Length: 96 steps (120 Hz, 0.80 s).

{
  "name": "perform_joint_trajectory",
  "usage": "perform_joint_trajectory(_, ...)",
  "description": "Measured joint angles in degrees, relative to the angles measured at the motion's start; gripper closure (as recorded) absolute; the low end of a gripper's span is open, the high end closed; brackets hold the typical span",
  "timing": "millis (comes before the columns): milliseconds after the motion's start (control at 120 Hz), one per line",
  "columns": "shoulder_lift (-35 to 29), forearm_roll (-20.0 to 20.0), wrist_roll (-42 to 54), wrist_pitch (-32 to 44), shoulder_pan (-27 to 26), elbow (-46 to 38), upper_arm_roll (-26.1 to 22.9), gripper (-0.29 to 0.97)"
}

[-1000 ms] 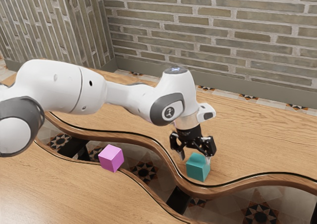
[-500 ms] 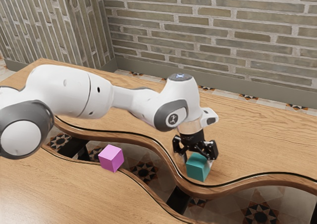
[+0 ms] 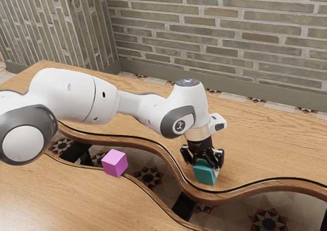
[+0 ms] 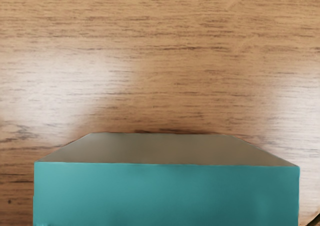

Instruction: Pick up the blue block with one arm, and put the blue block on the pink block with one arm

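Exterior view: the arm [image 3: 76,100] reaches right over the table [image 3: 265,139]. The gripper [image 3: 203,159] has closed in, its fingers gripping the top of the blue block [image 3: 207,174]. The block sits flat near the table's near edge, even-sided, directly under the gripper. The pink block [image 3: 114,163] lies well apart, left.

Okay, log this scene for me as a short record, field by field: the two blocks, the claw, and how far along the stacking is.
blue block: teal-blue cube, resting on the wooden table near its wavy edge
pink block: apart from it, toward the exterior view's left, nothing on top
claw: low over the table, around the blue block's upper part
stage: blue block not yet lifted or stacked
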Motion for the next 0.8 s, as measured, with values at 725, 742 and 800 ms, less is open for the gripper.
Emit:
perform_joint_trajectory(725,-60.1,2.1,0.4,-15.4,0.8,-45.3,19.0,0.33)
perform_joint_trajectory(742,-60.1,2.3,0.5,-15.7,0.8,-45.3,19.2,0.33)
perform_joint_trajectory(800,-58.7,3.0,1.2,-15.7,0.9,-45.2,19.5,0.33)
